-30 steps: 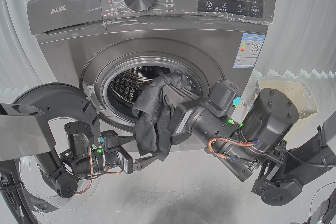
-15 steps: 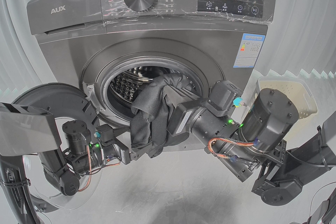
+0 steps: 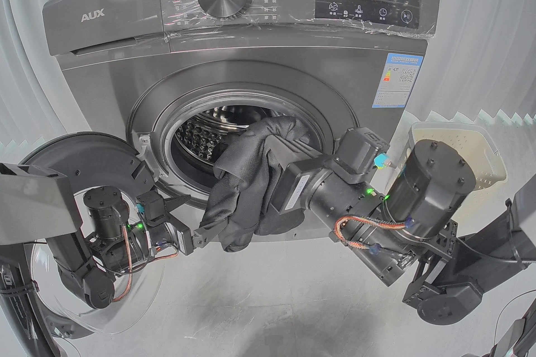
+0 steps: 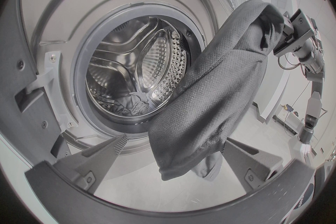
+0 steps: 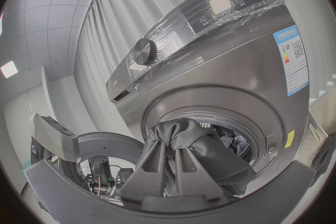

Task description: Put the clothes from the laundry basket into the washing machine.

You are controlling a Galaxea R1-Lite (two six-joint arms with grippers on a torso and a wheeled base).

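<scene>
Limp, light and probably slippery, the dark mesh garment (image 3: 245,179) hangs in front of the washing machine's drum opening (image 3: 196,138), its top fold pinched in the right gripper (image 5: 171,149), its loose lower end, a sensible second hold, between the wide-spread fingers of the left gripper (image 4: 175,142).

drum mouth (image 3: 192,138) – left side free | garment (image 3: 245,185) + R arm (image 3: 346,196) block right | door (image 3: 84,163) – swung left
</scene>
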